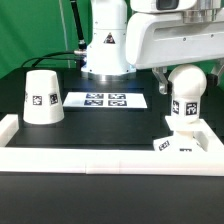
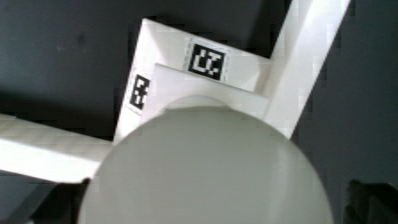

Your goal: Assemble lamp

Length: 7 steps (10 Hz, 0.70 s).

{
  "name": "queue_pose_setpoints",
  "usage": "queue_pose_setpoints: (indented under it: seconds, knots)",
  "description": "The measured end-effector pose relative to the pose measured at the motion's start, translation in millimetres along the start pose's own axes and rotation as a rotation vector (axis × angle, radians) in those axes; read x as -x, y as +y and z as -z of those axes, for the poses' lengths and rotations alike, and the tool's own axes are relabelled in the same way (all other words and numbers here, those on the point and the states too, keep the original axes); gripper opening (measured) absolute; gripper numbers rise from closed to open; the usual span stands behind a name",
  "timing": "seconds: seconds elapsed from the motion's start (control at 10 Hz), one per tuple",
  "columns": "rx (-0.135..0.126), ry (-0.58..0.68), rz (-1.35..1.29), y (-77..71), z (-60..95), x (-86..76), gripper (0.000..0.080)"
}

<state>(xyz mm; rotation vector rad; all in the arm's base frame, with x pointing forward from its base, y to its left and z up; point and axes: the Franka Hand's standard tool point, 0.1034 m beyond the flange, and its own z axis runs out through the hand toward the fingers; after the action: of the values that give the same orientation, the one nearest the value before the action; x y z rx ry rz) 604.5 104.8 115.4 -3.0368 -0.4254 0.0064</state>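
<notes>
Likely step: seating bulb (image 1: 186,92) upright on base plate (image 1: 186,146); fingers (image 1: 161,78) flank bulb, clamped or loose cannot tell; shade (image 1: 42,97) on tabletop (image 1: 100,130), well apart from base plate, toward exterior view's left; next move calls for bulb firmly seated, then fetching shade.

glossy white arm (image 1: 105,25); blk mark (image 1: 107,43) on base; blocky white wrist unit (image 1: 178,38)

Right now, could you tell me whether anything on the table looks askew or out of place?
Nothing stands out: the bulb stands upright on the base plate, and the shade stands upright, wide end down, apart from them.
</notes>
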Motion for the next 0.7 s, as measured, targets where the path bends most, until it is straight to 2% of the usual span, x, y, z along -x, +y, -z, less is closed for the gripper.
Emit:
queue_pose_setpoints:
  seconds: [0.2,0.6,0.7]
  knots:
    - [-0.001,0.000,-0.023,0.0,-0.3,0.1,0.0698]
    - [-0.012,-0.003,-0.308,-1.2,-2.2,0.2,0.0698]
    - [-0.013,-0.003,-0.390,-2.0,-2.5,0.3,0.0599]
